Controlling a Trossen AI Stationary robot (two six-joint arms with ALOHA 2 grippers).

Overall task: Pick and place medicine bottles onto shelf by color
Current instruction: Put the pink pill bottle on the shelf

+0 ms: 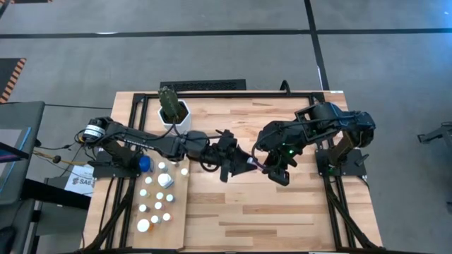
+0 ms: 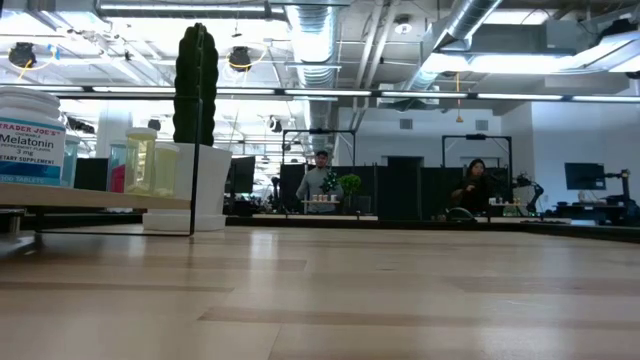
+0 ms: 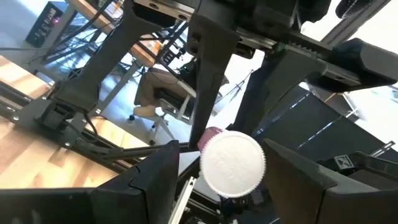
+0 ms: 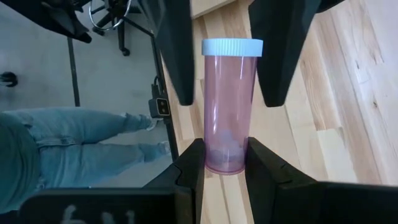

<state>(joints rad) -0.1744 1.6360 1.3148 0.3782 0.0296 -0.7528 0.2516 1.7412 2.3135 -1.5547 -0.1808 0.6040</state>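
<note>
A pink medicine bottle [image 4: 230, 106] with a white cap [image 3: 231, 163] hangs in the air over the middle of the table. My right gripper [image 4: 225, 158] is shut on it, reaching in from the table's right [image 1: 267, 166]. My left gripper [image 3: 221, 171] comes level from the left [image 1: 246, 164] and is open. Its fingers [image 4: 180, 68] stand on either side of the bottle's cap end. The shelf [image 1: 176, 212], a pale board at the near left, carries several white-capped bottles [image 1: 157, 197]. My right gripper pinches the pink bottle's bottom end [image 4: 224, 163] between its two fingers. The fingers slant downward from the table's right. The bottle sticks out past the fingertips in line with them, cap end away from the gripper, lifted clear of the table.
A white pot with a cactus [image 1: 173, 109] stands at the far left, also in the low view [image 2: 205, 180]. A blue-topped bottle [image 1: 145, 164] sits by the shelf's far left corner. A large Melatonin bottle [image 2: 30, 135] stands on the shelf [image 2: 95, 198]. A person's legs [image 4: 74, 143] show beyond the table.
</note>
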